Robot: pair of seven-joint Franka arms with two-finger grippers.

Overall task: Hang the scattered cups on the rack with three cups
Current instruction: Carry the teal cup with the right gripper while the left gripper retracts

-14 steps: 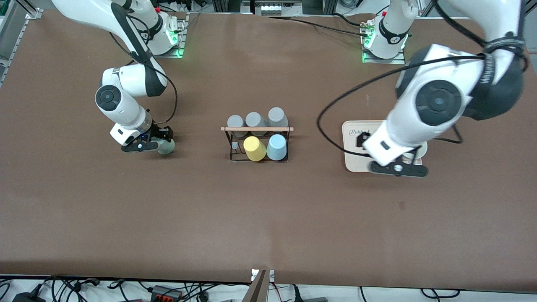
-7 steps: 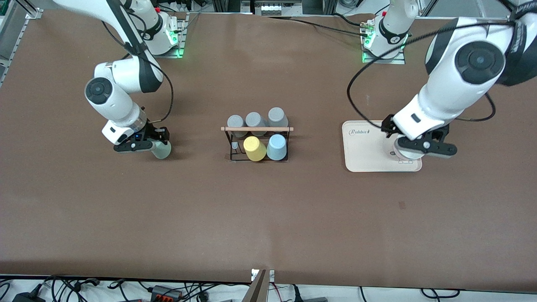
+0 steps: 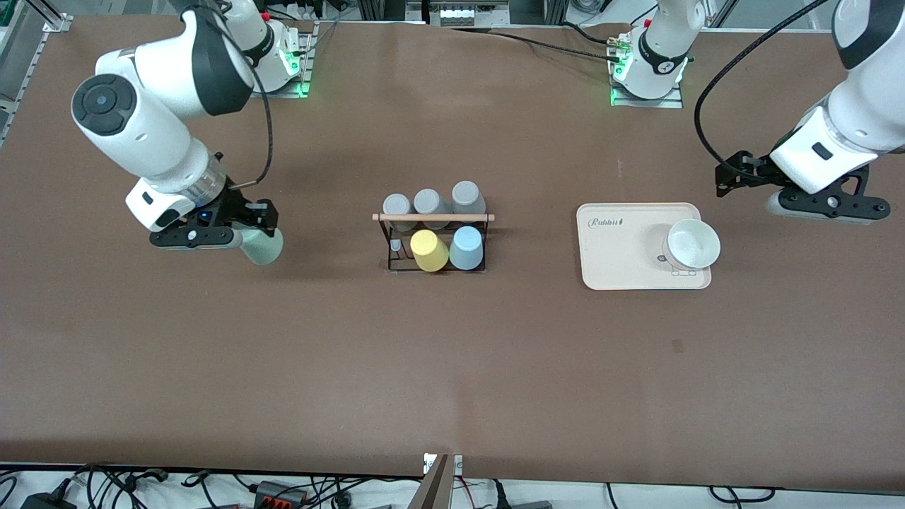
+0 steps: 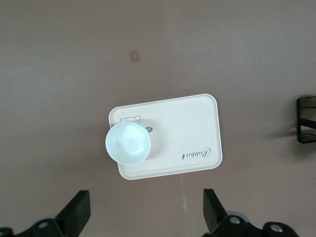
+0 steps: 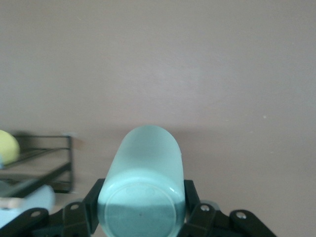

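Brown table [image 3: 452,367] is carrying two things directly. The black wire rack [image 3: 433,244] with a wooden rod across its top is standing about mid-table. The beige tray [image 3: 622,247] is lying flat toward the left arm's end, well apart from the rack, at roughly the same distance from the front camera. Both arm bases are sitting along the table edge farthest from that camera. A small dark mark [image 3: 677,346] is showing on the surface, nearer the front camera than the tray. A cable is trailing across the top near the left arm's base.
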